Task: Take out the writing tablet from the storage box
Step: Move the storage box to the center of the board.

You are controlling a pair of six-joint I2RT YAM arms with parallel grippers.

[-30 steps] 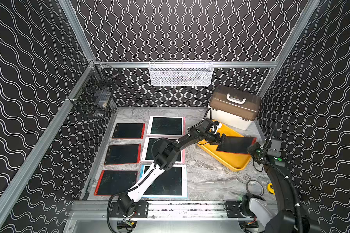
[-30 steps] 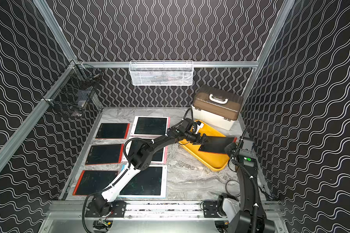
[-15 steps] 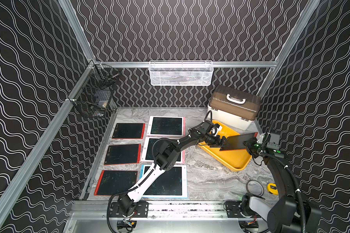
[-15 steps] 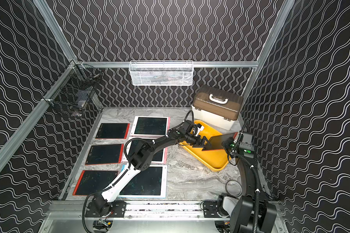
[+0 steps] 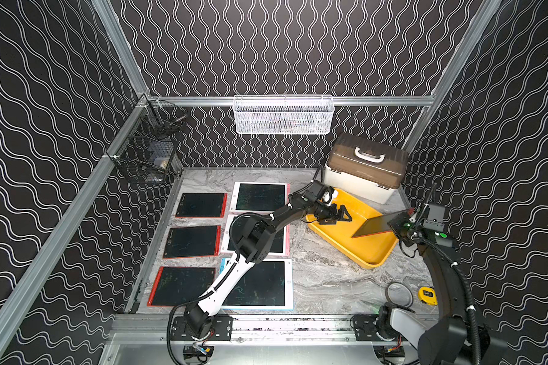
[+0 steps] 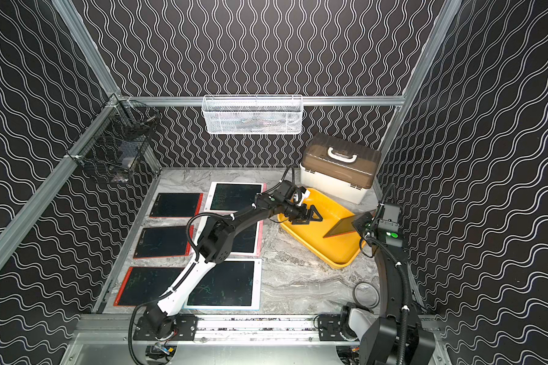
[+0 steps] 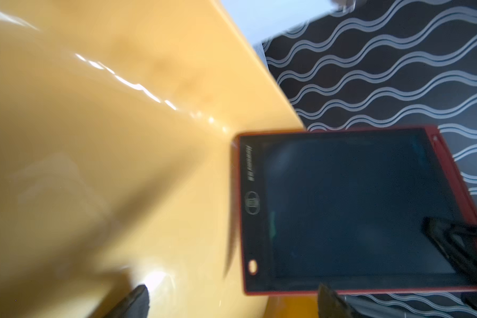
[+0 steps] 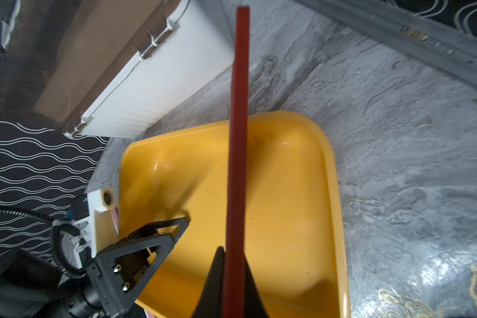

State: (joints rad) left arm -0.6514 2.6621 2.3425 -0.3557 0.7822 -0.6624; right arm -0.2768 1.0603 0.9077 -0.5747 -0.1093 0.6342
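red writing tablet (image 5: 377,225), tilted, above yellow storage box (image 5: 356,252)

R hand (image 5: 396,225) has lifted tablet (image 5: 375,225) up, seemingly clear of box (image 5: 355,254).

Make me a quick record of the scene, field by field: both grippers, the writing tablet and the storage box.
left gripper: open, empty, over the storage box
right gripper: shut on the writing tablet, at one edge
writing tablet: red-framed, tilted, above the box floor
storage box: yellow, nothing else in it
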